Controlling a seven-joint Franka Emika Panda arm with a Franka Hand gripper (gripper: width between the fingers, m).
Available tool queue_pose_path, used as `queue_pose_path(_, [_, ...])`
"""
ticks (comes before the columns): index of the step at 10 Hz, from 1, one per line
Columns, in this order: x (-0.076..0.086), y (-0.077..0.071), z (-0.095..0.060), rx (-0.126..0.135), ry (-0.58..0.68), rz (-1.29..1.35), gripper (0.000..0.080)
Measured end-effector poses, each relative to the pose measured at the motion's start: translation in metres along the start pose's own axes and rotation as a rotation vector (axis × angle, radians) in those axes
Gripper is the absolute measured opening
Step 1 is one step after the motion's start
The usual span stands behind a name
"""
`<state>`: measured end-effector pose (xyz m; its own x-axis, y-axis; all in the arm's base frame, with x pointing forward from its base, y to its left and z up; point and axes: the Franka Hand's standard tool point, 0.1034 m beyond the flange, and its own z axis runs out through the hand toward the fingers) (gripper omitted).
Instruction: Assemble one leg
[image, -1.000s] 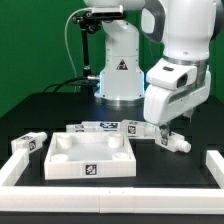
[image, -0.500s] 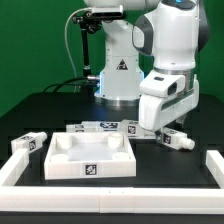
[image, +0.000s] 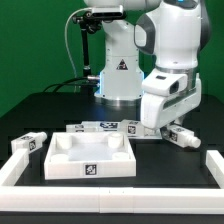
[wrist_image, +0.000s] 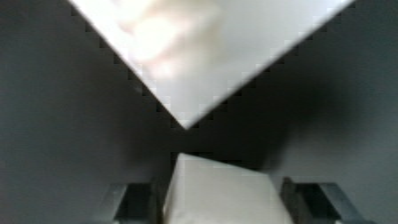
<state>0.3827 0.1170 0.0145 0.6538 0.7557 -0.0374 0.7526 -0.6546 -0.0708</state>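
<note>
Exterior view, white tray (image: 92, 160) holding nothing, jaws clamped on one leg (image: 181, 135), on the table

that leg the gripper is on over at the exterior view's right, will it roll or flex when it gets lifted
The leg looks like moulded white plastic, so probably stiff and light. It lies on its side on the table and seems blocky, so rolling looks unlikely. The gripper straddles a white piece; smooth faces might slip.

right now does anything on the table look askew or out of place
Nothing looks damaged or spilled. The small white plastic tagged leg under the gripper lies on its side, slanted on the black table. Another white tagged leg lies tipped at the exterior view's left, beside the large square white tray. Loose parts, not faults.
</note>
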Motion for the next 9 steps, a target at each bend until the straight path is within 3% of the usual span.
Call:
queue_pose_path(2, [0.007, -0.023, -0.002, -0.002, 0.002, -0.022, 0.0318])
queue_pose_path(4, [-0.005, -0.029, 0.006, 0.008, -0.003, -0.020, 0.0318])
queue_pose_path(7, [-0.015, -0.018, 0.009, 0.011, -0.006, -0.023, 0.0346])
queue_pose_path(8, [-0.015, -0.019, 0.009, 0.011, -0.007, -0.025, 0.0481])
queue_pose_path(9, [-0.019, -0.016, 0.007, 0.017, -0.023, -0.014, 0.0481])
